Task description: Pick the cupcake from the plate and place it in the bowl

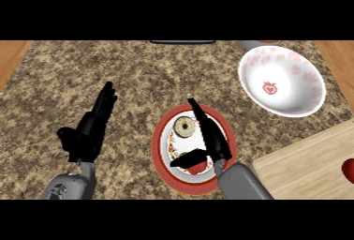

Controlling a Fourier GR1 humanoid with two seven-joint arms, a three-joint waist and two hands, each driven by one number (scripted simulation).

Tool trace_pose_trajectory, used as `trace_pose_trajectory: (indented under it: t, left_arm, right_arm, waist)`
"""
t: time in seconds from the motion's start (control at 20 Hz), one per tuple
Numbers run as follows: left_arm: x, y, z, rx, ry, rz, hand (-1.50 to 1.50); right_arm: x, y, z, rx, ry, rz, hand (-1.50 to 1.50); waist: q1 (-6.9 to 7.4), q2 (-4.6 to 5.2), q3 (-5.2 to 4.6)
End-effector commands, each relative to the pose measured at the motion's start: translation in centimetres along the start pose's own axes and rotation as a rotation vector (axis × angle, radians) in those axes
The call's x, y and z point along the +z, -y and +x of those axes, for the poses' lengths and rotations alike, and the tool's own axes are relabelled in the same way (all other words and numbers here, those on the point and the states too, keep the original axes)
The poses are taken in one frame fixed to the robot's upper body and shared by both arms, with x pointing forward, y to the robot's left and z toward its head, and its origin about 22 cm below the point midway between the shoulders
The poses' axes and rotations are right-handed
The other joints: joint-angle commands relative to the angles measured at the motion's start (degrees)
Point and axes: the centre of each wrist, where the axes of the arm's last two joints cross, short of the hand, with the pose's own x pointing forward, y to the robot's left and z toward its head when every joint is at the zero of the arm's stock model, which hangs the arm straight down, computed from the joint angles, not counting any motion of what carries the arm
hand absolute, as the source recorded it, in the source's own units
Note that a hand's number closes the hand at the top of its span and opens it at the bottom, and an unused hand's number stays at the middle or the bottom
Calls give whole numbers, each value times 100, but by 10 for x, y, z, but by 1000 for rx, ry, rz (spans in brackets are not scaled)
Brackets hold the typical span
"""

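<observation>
While the robot's right hand (211,140) hangs over the round white plate with a broad red rim (159,140), its long fingers (199,115) lie straight toward the counter's far edge and its thumb (187,160) juts out to the left, so the hand is spread apart and grips nothing. Just left of those fingers, on the far half of the plate, sits the small round cupcake with pale frosting and a dark centre (184,126), seemingly touching or almost touching them; a red patch under the palm may be part of the plate's pattern, I cannot tell. If the fingers close from this pose, they could nudge the cupcake sideways or tip it instead of enclosing it, though it lies in the open gap between thumb and fingers. Toward the counter's far right corner stands the white bowl printed with red strawberries (283,82), well apart from the plate; a carry there risks clipping its near rim. A pale wooden cutting board (304,164) occupies the near right corner. The left hand (90,131) rests open near the speckled granite counter's (83,65) left side.
</observation>
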Motion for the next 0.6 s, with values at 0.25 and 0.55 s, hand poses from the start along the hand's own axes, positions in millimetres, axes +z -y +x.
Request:
trace_pose_trajectory:
  t: [0.25,0.55]
  left_arm:
    - [6,-19,-17,6,0,-4,0]
    - [8,-5,-3,7,-11,-1,0]
  right_arm:
    - [-26,1,-10,129,-65,16,-150]
    - [-20,-17,-14,203,23,136,150]
  waist:
    - [16,5,0]
    - [31,1,1]
